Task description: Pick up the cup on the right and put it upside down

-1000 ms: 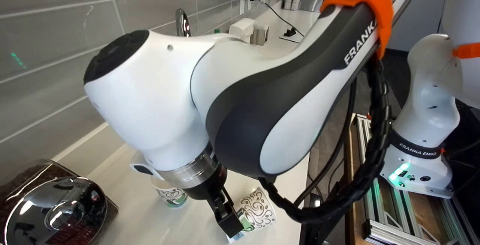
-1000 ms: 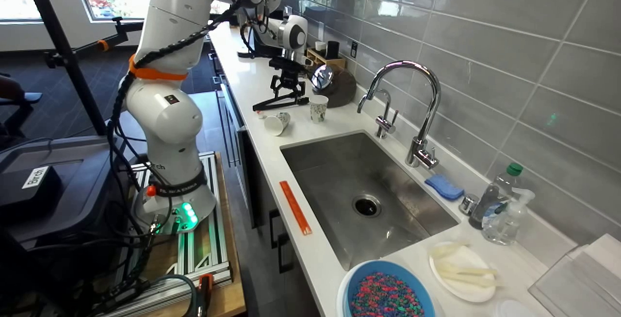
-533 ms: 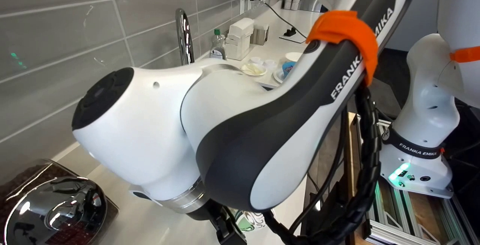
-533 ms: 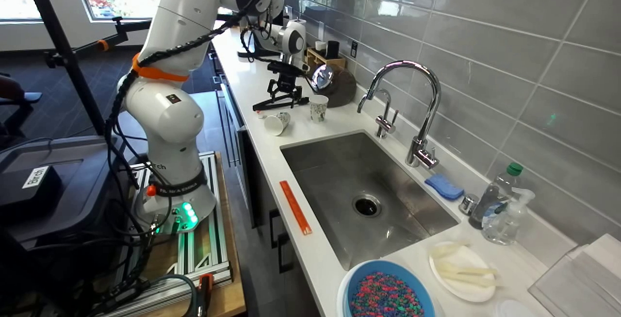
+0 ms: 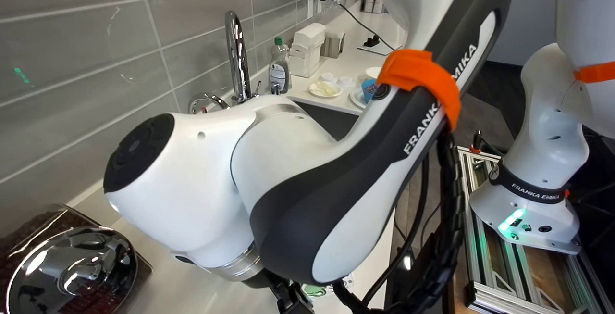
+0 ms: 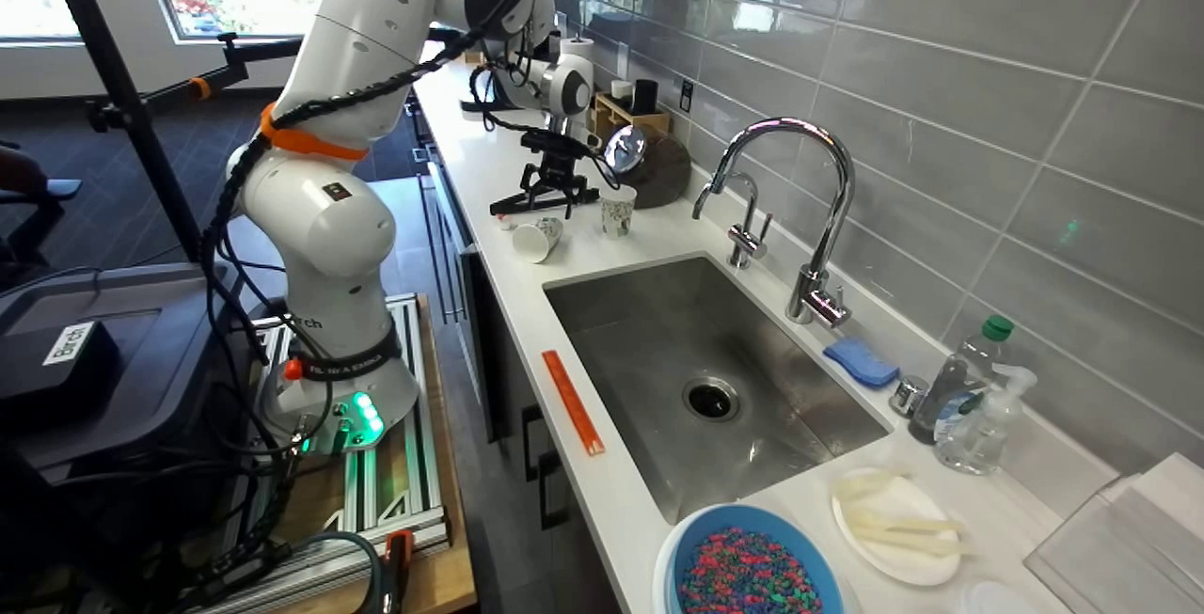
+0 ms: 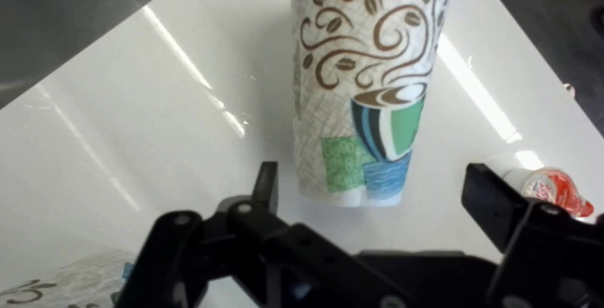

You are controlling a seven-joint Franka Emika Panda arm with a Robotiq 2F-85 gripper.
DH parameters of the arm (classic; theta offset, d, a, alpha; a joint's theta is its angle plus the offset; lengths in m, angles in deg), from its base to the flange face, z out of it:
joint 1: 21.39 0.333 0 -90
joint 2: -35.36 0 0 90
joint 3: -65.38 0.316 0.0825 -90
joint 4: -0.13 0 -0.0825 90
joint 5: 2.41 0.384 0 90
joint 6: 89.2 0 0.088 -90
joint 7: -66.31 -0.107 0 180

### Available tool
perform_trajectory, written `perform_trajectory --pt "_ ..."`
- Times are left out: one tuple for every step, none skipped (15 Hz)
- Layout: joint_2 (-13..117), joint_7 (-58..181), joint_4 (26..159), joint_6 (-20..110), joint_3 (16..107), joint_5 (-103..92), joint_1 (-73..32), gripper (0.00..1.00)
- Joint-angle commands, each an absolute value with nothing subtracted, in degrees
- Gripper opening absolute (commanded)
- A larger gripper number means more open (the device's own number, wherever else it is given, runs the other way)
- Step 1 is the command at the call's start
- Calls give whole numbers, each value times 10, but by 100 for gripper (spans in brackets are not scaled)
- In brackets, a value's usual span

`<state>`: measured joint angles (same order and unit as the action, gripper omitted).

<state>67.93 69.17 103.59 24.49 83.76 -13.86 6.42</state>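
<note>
Cup [image 7: 365,86] on its side on the white counter [image 6: 602,255], near the sink [image 6: 654,337]; I take it as the one meant, since the gripper [image 7: 373,187] is at it. Same spot as a second ago: no lift yet. Arm [image 5: 288,160] sits lower in an exterior view than it did then, and the soap bottle [image 5: 277,72] behind it now shows. Reads as lining up for a grasp.

Jaws spread wide, holding nothing; in the wrist view the cup's base end lies between the fingers [image 7: 268,185], gap on each side. Whether they are down at cup height, can't tell. A hold near the base should leave the rim free to swing downward; paper wall likely dents if squeezed hard.

Containers, outward. Cup: white inner wall at the mouth, no contents visible. Red-and-white tub [image 7: 549,190] near it, perhaps creamer, contents unseen. Second cup [image 6: 617,212] stands upright nearby, inside hard to make out. Lidded jar [image 5: 26,232] beyond, dark brown stuff in it, perhaps coffee beans. Past the sink, a pump bottle [image 6: 978,431], a white plate [image 6: 910,567] with pale strips [image 6: 903,522], and a blue bowl [image 6: 804,548] of pink, blue and green bits [image 6: 752,576].
</note>
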Motion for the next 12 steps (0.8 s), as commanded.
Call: perform_trajectory --pt "694 688 1032 261 831 -151 71 100" --pt "686 692 1032 246 834 -141 66 100" --pt "687 692 1032 246 834 -141 66 100" --pt "686 692 1032 246 834 -141 66 100" --pt "686 692 1032 246 834 -141 66 100" --pt "686 692 1032 246 834 -141 66 100" --pt "686 692 1032 246 834 -141 66 100" --pt "686 692 1032 246 834 -141 66 100" --pt "689 689 1032 246 832 -145 68 100" --pt "692 691 1036 257 833 -143 67 100" --pt "692 688 1041 265 832 -147 68 100" --pt "691 690 1048 279 832 -150 68 100"
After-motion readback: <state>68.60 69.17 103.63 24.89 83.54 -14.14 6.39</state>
